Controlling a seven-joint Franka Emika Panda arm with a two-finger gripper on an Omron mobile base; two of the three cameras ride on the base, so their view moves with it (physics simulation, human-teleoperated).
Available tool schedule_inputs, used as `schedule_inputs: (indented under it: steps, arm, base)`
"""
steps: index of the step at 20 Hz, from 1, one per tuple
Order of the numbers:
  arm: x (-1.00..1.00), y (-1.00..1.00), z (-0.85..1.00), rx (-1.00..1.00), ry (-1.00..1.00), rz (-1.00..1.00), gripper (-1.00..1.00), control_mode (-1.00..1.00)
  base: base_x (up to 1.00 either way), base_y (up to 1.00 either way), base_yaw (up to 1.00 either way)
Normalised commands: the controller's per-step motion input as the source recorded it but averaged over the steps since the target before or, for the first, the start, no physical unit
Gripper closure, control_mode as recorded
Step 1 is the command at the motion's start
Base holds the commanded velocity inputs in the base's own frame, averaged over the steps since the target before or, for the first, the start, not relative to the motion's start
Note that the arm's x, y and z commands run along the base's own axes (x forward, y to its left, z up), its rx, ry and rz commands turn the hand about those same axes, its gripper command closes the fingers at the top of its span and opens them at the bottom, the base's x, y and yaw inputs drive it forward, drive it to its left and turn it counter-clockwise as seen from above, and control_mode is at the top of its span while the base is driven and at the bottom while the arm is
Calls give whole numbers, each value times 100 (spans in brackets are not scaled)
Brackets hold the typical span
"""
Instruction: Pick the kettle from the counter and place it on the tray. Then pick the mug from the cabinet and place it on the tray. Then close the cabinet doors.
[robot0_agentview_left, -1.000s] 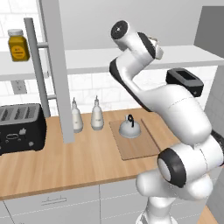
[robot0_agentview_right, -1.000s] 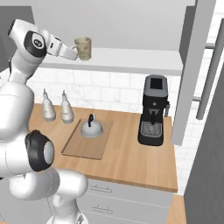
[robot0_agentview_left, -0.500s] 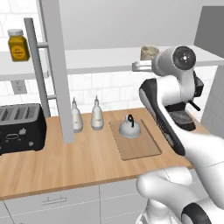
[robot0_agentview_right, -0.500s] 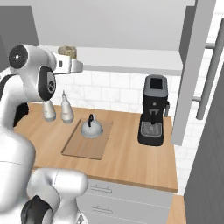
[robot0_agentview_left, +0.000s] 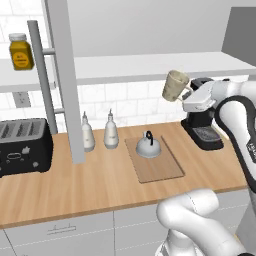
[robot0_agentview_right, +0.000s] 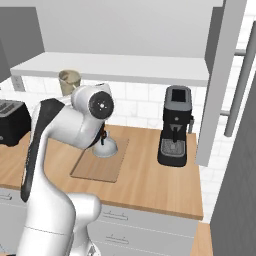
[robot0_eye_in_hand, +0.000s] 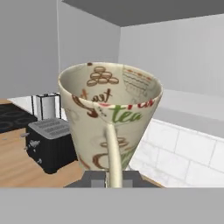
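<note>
Holding the mug (robot0_agentview_left: 175, 85) out in the air, clear of the cabinet (robot0_agentview_left: 150, 67) shelf, the gripper (robot0_agentview_left: 189, 95) in the left base view grasps it from the side, so the mug sits just beyond the fingertips, tilted with its mouth turned up and back toward the gripper. Well below and a little to the far side of the fingers lies the tray (robot0_agentview_left: 154, 160) on the counter (robot0_agentview_left: 75, 182), with the kettle (robot0_agentview_left: 148, 146) already standing on its back half. That leaves the tray's nearer half bare, which I judge to be the room kept for the mug. Off past the tray stand two bottles (robot0_agentview_left: 99, 132), a black toaster (robot0_agentview_left: 24, 146) and an open cabinet door (robot0_agentview_left: 62, 80); a coffee machine (robot0_agentview_left: 204, 131) stands under the wrist.

In the right base view the arm's big white joint covers the hand, and the mug (robot0_agentview_right: 69, 81) pokes out above it, level with the white shelf edge. The kettle (robot0_agentview_right: 105, 147) and tray (robot0_agentview_right: 100, 161) lie straight beneath, partly hidden by the arm. The other door (robot0_agentview_right: 220, 85) hangs open at the side, so closing is not yet done.

In the hand view the mug (robot0_eye_in_hand: 109, 116) looms directly ahead of the fingers, its handle running down into the gap between them. That suggests the jaws are clenched on the handle, so the cup is carried without touching its printed wall. Beyond it sits the toaster (robot0_eye_in_hand: 48, 142).
</note>
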Motion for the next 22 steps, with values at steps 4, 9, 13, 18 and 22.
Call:
schedule_inputs:
  steps: [4, 9, 13, 18, 22]
  arm:
    - [-3, 0, -11, -2, 3, 4, 100, -100]
    - [0, 0, -22, -1, 4, 0, 100, -100]
    - [0, 0, -40, 0, 3, 0, 100, -100]
    - [0, 0, -55, 0, 0, 0, 100, -100]
    - [0, 0, -73, 0, 0, 0, 100, -100]
  base:
    - [0, 0, 0]
    - [0, 0, 0]
    - [0, 0, 0]
    - [0, 0, 0]
    - [0, 0, 0]
